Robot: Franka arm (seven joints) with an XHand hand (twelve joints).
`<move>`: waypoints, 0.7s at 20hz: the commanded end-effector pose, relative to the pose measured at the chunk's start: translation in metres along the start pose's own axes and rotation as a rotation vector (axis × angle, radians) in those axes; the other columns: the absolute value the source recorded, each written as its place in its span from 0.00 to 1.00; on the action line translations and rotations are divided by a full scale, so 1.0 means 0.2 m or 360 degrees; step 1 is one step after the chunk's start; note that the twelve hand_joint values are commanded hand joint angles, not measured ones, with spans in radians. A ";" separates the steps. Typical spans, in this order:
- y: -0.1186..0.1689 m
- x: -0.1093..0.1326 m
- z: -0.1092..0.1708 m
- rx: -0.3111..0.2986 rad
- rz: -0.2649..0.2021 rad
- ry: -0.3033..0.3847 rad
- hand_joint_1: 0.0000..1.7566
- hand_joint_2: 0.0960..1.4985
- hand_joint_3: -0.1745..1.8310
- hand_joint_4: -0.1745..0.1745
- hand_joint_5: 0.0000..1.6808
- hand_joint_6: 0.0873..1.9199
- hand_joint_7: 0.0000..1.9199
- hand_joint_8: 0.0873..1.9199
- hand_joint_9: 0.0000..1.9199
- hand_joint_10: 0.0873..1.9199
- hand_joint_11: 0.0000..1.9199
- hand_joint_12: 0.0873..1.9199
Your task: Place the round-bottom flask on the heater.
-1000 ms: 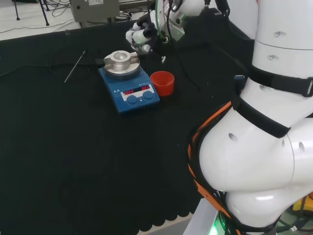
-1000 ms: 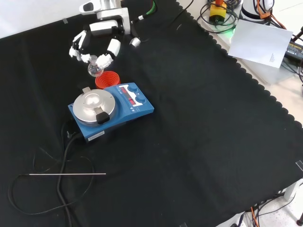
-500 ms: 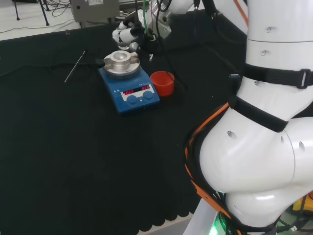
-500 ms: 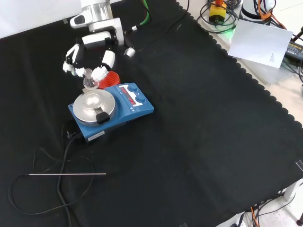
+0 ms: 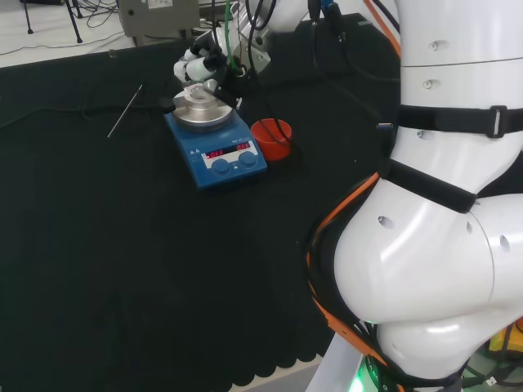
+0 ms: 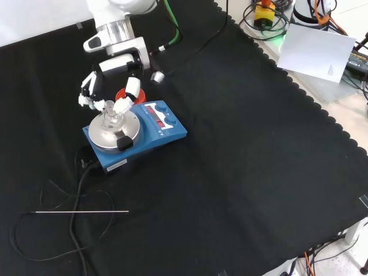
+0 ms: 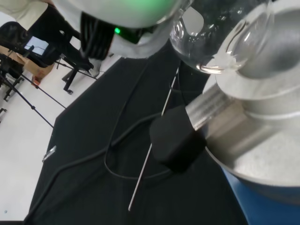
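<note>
A black-draped desk (image 6: 259, 172), seen from the front, nearest things first. One thin metal rod (image 6: 81, 211) lies flat on the cloth amid the loops of one black cable (image 6: 77, 190), which runs up to the heater and presumably powers it. Beyond them stands the single heater (image 6: 133, 135), a blue box with a red display and two knobs on its front, topped by a round metal block (image 6: 113, 130) with a bowl-shaped hollow made to seat a round base.

Directly above that block is the one flask (image 6: 109, 118), clear glass and hard to read against the metal. The robot hand (image 6: 109, 95) reaches down from the top of the front view with fingers curled around the flask's neck, pinching it so that the bulb hangs straight down over the hollow. In the wrist view the bulb (image 7: 213, 40) sits at the lip of the block (image 7: 262, 93); it appears to be just touching or a shade above the metal, though the glass makes that hard to settle. The upright hold by the neck suits the job (a round bottom will not stand alone, so it has to be lowered into the cup before release).

Just behind the heater, partly hidden by the hand, is one red ribbed ring (image 5: 271, 137), a flask stand, now bare. Farthest back rises the white arm (image 6: 115, 23), its cables trailing off the desk.

The placing looks nearly done; seating and letting go remain.
</note>
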State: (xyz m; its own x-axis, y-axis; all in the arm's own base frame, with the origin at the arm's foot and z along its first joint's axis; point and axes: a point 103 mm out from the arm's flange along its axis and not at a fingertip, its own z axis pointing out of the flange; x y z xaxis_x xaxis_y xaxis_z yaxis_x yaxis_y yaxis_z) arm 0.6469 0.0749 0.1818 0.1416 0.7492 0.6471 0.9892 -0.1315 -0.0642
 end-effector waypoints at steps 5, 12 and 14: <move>0.00 -0.02 0.04 0.0022 0.0009 -0.0005 0.63 0.37 0.51 0.95 0.69 0.48 0.26 0.30 0.39 0.27 0.21 0.64; 0.01 -0.09 0.01 0.0025 0.0038 0.0028 0.63 0.37 0.51 0.96 0.69 0.48 0.26 0.30 0.39 0.27 0.21 0.64; 0.01 -0.09 0.02 0.0015 0.0047 0.0000 0.63 0.37 0.51 0.97 0.69 0.48 0.26 0.30 0.39 0.27 0.21 0.64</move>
State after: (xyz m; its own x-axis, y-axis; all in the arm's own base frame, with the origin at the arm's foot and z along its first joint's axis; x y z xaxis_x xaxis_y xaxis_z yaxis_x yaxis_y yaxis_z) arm 0.6467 0.0665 0.1696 0.1599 0.7409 0.6523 0.9868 -0.1365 -0.0868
